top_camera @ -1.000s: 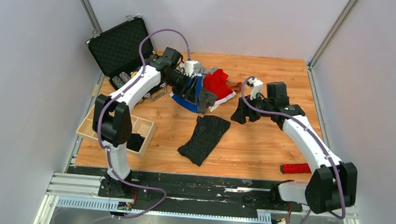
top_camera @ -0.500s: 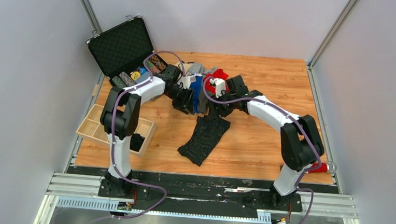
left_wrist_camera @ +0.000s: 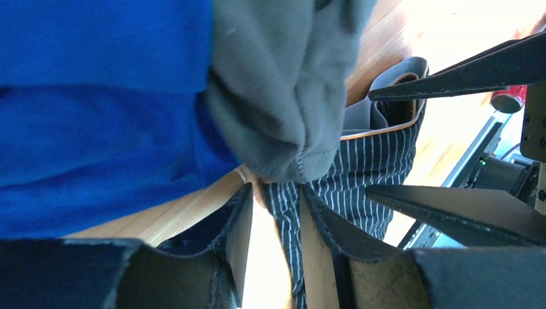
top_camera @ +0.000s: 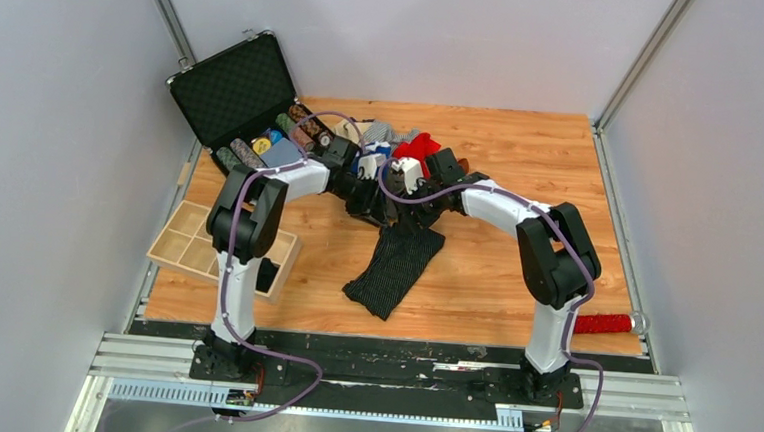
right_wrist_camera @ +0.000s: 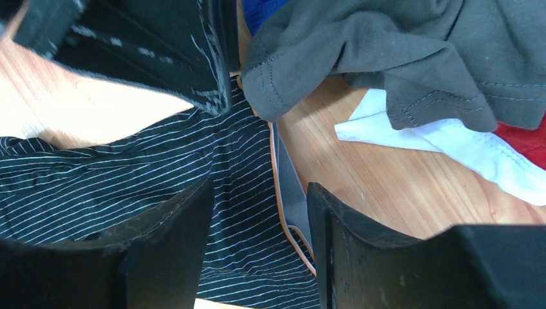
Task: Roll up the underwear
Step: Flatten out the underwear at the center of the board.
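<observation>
The black pin-striped underwear [top_camera: 393, 267] lies flat on the wooden bench [top_camera: 515, 274], its long axis running from the grey, orange-edged waistband [right_wrist_camera: 288, 183] at the far end down toward the near left, just short of the heap [top_camera: 408, 142] of other soft pieces. The left fingers [left_wrist_camera: 237, 222] stand apart astride the striped cloth's far edge, and the right fingers [right_wrist_camera: 174, 232] stand apart either side of the waistband, neither pair visibly pinching. From above both pairs are hidden under wrists and cables, and a limp grey piece [right_wrist_camera: 399, 45] overhangs the waistband corner beside a blue piece [left_wrist_camera: 96, 96].
</observation>
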Controlling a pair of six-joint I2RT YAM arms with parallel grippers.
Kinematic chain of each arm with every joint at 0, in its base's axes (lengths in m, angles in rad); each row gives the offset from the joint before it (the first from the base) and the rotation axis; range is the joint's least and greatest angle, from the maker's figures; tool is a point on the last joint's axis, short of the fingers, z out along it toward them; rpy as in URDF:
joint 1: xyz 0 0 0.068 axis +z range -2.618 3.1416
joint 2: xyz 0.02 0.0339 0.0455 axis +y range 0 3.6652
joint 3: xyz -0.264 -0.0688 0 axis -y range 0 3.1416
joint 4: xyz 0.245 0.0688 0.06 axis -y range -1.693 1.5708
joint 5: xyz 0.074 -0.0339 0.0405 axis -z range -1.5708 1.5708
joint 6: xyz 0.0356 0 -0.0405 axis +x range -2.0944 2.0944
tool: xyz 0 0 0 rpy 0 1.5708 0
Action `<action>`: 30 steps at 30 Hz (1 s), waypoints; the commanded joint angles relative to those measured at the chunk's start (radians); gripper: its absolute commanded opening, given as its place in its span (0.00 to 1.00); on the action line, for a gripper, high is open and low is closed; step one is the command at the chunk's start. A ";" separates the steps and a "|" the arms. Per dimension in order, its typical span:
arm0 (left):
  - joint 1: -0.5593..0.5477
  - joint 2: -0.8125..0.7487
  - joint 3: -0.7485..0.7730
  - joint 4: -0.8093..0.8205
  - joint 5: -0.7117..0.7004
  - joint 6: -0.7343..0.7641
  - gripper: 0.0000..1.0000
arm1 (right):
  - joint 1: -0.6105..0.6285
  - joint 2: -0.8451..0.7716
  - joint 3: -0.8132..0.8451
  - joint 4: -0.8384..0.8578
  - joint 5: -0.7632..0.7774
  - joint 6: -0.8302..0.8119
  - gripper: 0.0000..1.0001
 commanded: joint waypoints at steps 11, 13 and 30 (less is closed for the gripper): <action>-0.030 -0.027 0.038 -0.004 -0.013 0.051 0.00 | -0.002 -0.013 0.010 0.054 0.014 -0.083 0.27; -0.020 -0.080 0.017 -0.006 -0.016 0.064 0.00 | -0.008 -0.038 0.003 0.050 0.030 -0.105 0.20; 0.069 -0.323 -0.053 -0.149 -0.051 0.170 0.00 | -0.119 -0.391 -0.280 -0.061 0.039 -0.196 0.04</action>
